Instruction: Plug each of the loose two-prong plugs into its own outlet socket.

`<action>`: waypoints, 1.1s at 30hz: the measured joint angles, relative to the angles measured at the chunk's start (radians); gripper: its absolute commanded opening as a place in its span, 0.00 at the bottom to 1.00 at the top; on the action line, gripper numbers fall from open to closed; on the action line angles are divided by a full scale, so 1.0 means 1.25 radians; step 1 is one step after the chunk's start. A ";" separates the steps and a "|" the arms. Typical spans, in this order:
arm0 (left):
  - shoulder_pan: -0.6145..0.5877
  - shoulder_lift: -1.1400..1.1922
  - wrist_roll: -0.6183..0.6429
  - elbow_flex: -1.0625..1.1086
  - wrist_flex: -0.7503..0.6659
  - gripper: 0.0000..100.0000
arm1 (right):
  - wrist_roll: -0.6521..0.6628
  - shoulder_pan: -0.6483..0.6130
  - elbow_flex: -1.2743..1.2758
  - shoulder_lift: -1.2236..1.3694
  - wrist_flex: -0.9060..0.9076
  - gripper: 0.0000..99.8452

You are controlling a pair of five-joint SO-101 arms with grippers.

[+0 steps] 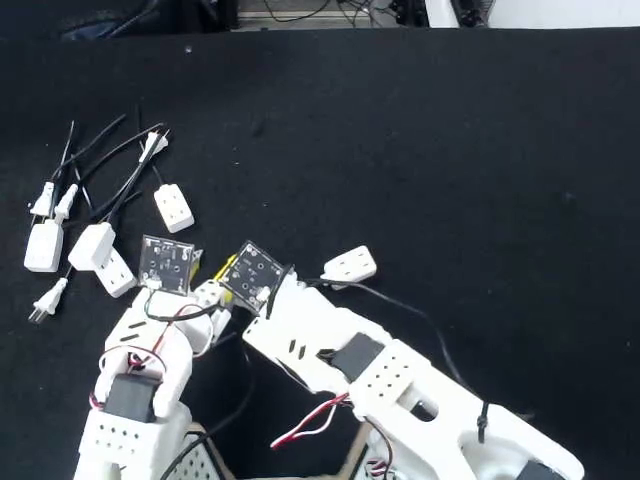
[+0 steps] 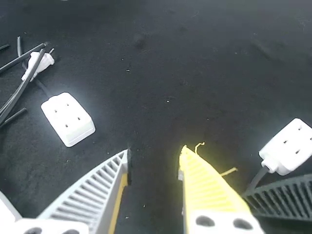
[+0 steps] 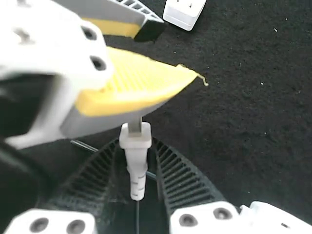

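right gripper (image 3: 137,146): black ribbed fingers clamped on white ridged plug (image 3: 136,168) | left gripper (image 2: 153,161): grey and yellow ribbed wedges parted, empty | beyond: white blocky socket (image 2: 67,119), corded socket (image 2: 287,146) | black cloth table (image 1: 450,150)

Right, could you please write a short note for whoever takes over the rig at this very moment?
Left claw: open, empty, low over the table.
Right claw: shut on a plug, close beside the left claw.
Near socket lies ahead of the left claw and corded socket beside the right claw; both are empty.
Other sockets and loose plugs lie at the table's left.
Done: no seated plug seen.
Left: seat the held plug, then the rest.
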 measured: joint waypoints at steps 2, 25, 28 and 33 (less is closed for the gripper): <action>0.005 -0.005 0.001 0.005 0.000 0.17 | 0.000 0.000 0.001 -0.020 0.001 0.01; 0.001 -0.010 -0.056 0.012 -0.007 0.17 | 0.025 0.012 0.058 -0.303 0.118 0.01; 0.001 -0.010 -0.056 0.012 -0.009 0.17 | -0.023 0.016 0.064 -0.303 0.115 0.01; 0.001 -0.010 -0.056 0.012 -0.009 0.17 | -0.028 0.021 0.082 -0.317 0.093 0.01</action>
